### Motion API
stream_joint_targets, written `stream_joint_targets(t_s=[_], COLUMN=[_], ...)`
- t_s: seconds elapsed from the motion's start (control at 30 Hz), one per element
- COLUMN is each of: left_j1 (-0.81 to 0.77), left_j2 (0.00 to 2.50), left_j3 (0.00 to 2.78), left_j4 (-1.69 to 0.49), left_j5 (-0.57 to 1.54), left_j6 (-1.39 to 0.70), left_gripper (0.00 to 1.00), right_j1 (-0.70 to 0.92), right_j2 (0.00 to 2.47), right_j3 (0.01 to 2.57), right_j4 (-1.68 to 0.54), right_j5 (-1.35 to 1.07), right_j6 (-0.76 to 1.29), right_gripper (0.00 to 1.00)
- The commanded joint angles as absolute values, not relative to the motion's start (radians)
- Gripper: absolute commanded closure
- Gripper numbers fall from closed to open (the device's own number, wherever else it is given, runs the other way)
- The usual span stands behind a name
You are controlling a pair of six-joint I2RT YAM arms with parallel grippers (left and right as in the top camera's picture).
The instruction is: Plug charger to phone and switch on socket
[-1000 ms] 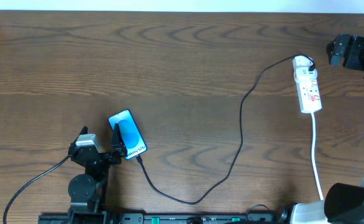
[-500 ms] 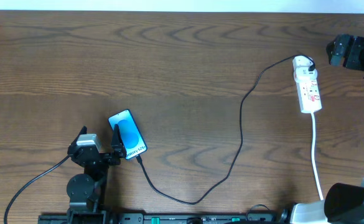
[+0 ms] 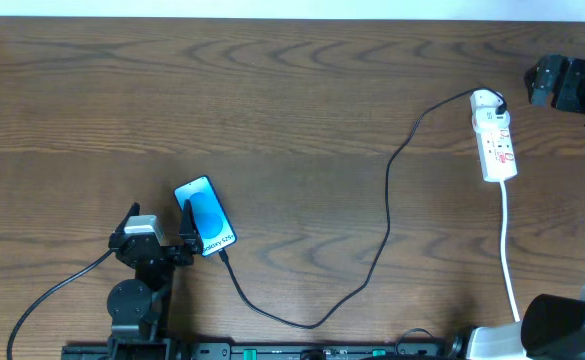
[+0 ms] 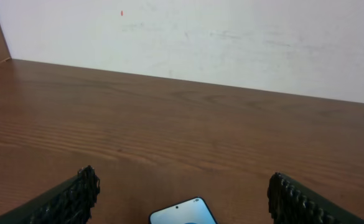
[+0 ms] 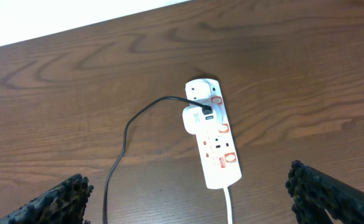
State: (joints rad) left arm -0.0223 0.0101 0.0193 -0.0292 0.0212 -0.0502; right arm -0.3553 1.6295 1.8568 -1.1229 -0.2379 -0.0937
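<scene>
Between the spread fingers [image 4: 76, 196] of the left gripper [image 4: 183, 186], low and just ahead of their tips, shows the top edge of the small black-framed smartphone with its bright blue screen [image 4: 183, 213]. From above, the phone [image 3: 204, 215] lies flat on the brown wood-grain table [image 3: 272, 100], well below the finger on that arm's right side. They do not touch. The fingers stand wide apart and hold nothing. The long thin black charger cable [image 3: 387, 210] runs up to the phone's near edge, behind the fingertips, and seems to meet it there. Whether the plug is fully home is too small to tell. Well ahead of the right gripper [image 5: 191, 194], and about midway between its fingers [image 5: 63, 199], lies the narrow white power strip with red marks [image 5: 216, 143]. A white adapter [image 5: 194, 119] is seated in it and the cable's other end enters that adapter. Those fingers also stand fully apart, empty, and clear of the strip. Over the last second I can see no change at all: phone, cable, strip and both arms sit exactly as they did. I read this as a pause. The phone end looks finished or nearly so, with the left fingers let go. What is left, by my judgement, is the strip's switch, and the right arm is the one placed for it. The red marks do not tell me whether it is already on.
</scene>
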Motion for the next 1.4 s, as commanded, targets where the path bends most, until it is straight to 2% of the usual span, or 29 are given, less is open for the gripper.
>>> stream_joint_targets(t_s=[0.0, 0.27, 0.47, 1.37], left_j1=[-0.018, -0.018, -0.018, -0.018], left_j2=[0.001, 0.001, 0.001, 0.004], left_j3=[0.004, 0.004, 0.004, 0.004], left_j4=[-0.074, -0.073, -0.068, -0.066], left_j5=[0.015, 0.022, 0.087, 0.086], left_j6=[-0.023, 0.006, 0.118, 0.081], left_gripper=[0.11, 0.11, 0.11, 0.11], right_j1=[-0.352, -0.352, -0.352, -0.353], right_j2=[1.629, 1.629, 1.629, 1.629], right_j3=[1.858, 1.858, 1.858, 1.858], right_j4=[-1.123, -1.122, -1.123, -1.122], right_j5=[-0.238, -0.238, -0.238, -0.238], right_j6=[-0.083, -0.083, -0.083, -0.083], right_gripper=[0.01, 0.01, 0.01, 0.01])
